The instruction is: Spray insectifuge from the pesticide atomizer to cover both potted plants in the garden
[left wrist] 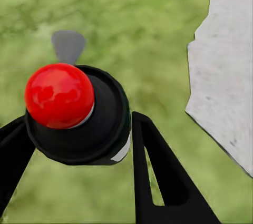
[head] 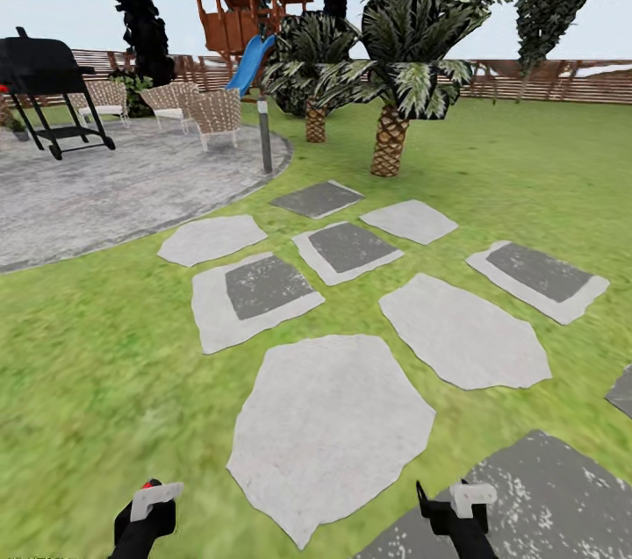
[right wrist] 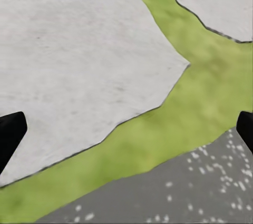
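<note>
On the lawn: the garden [head: 105, 348], grey stepping stones [head: 329, 427] ahead.
Left gripper [left wrist: 79, 145]: fingers clamped on a black, red-tipped object [left wrist: 59, 95]; whether it is the pesticide atomizer, cannot tell.
Right gripper [right wrist: 126, 129]: fingers apart, empty, above stone and grass.
Patio [head: 105, 182]: left, with grill [head: 44, 85] and chairs [head: 215, 113].

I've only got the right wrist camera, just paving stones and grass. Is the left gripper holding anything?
Observer: Yes. The left gripper is closed on what looks like the spray bottle, seen from above: black top with a red ball.
Operator: What's ahead of us?
Observer: The stepping stones lead across the lawn toward a palm.
Operator: And off to the left?
Observer: A round paved patio with a black grill and wicker chairs.
</note>
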Controlling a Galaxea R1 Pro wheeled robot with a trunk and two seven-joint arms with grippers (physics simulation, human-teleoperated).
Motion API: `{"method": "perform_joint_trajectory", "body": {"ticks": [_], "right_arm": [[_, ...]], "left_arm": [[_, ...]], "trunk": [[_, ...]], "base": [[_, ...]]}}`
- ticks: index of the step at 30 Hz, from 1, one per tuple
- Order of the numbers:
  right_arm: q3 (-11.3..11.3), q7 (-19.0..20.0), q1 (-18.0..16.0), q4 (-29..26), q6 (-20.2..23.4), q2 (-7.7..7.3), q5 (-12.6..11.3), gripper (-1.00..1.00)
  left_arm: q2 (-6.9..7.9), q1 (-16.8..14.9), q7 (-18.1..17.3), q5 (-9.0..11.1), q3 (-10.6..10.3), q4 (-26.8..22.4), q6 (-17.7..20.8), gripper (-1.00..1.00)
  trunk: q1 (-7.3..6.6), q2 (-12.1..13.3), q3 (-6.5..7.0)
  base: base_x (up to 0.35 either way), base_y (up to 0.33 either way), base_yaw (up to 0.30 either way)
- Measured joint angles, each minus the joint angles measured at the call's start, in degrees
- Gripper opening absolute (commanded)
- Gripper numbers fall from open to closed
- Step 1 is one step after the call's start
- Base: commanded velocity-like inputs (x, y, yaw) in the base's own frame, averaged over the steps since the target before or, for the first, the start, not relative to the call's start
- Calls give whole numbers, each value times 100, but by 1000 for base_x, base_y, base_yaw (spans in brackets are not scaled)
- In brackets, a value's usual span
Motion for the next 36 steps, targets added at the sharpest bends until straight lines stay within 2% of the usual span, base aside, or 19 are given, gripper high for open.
{"method": "perform_joint_trajectory", "body": {"ticks": [14,36], "right_arm": [[8,0,-3,0,0,14,-4,100],[8,16,-2,-13,1,8,-5,100]], "left_arm": [[-7,3,0,-23,-5,8,-4,-100],[-5,1,1,-23,-7,13,-9,-100]], "trunk": [[-1,0,0],[-1,0,0]], "base": [[270,178,269],[336,5,14]]}}
